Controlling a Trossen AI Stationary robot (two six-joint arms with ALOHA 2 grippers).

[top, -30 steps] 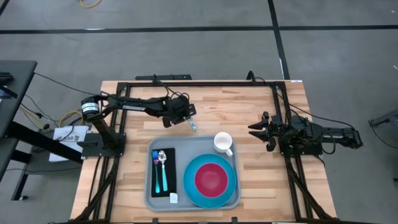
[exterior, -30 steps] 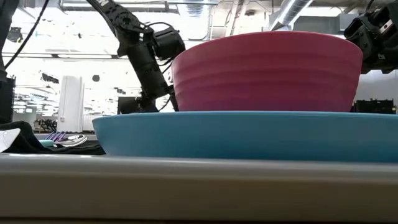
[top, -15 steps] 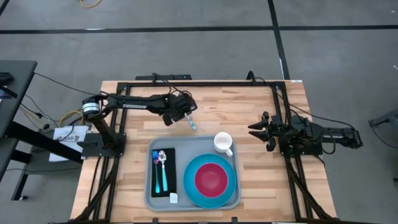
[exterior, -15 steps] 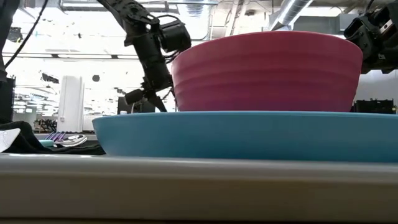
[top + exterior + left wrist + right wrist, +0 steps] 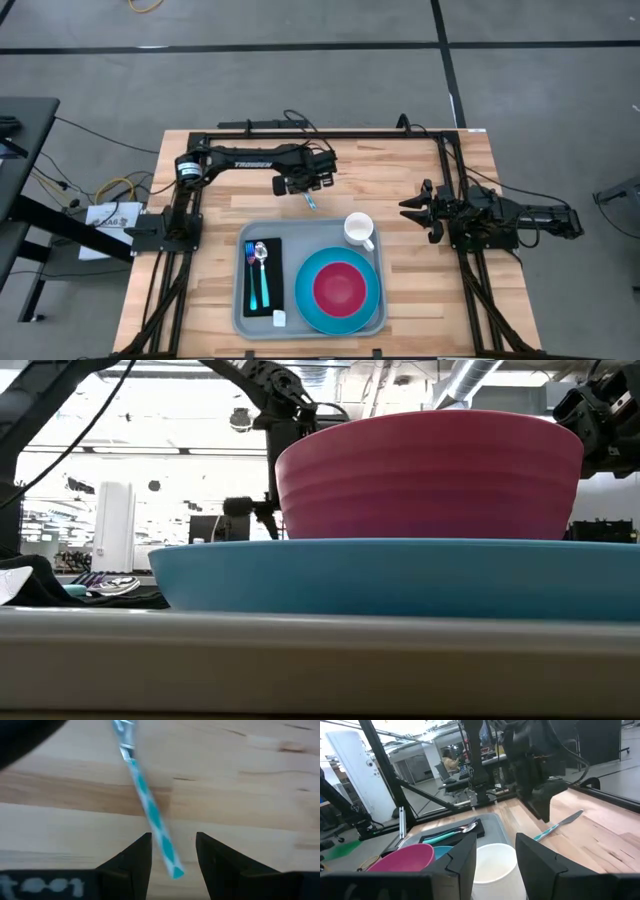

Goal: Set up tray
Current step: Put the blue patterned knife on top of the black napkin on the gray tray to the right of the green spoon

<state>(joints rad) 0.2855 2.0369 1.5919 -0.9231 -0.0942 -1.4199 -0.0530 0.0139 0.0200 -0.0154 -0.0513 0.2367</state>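
The light grey-blue tray (image 5: 239,292) lies near the table's near edge. It holds a black napkin (image 5: 275,290) with a teal fork and a spoon, a blue plate (image 5: 303,300) with a pink bowl (image 5: 340,288) on it, and a white cup (image 5: 358,230). A teal-handled knife (image 5: 311,202) lies flat on the wood just beyond the tray's far rim. My left gripper (image 5: 306,190) hovers over it, open. In the left wrist view the two fingers stand on either side of the knife's handle end (image 5: 172,867). My right gripper (image 5: 408,210) waits open at the table's right side.
Black frame rails (image 5: 330,134) run along the table's far edge and down both sides by the arm bases. Bare wood (image 5: 410,290) lies to the right of the tray. In the right wrist view the cup (image 5: 492,862) stands straight ahead of the fingers.
My left arm has turned its gripper and shifted it slightly, keeping it over the knife. The knife and everything on the tray have stayed where they were.
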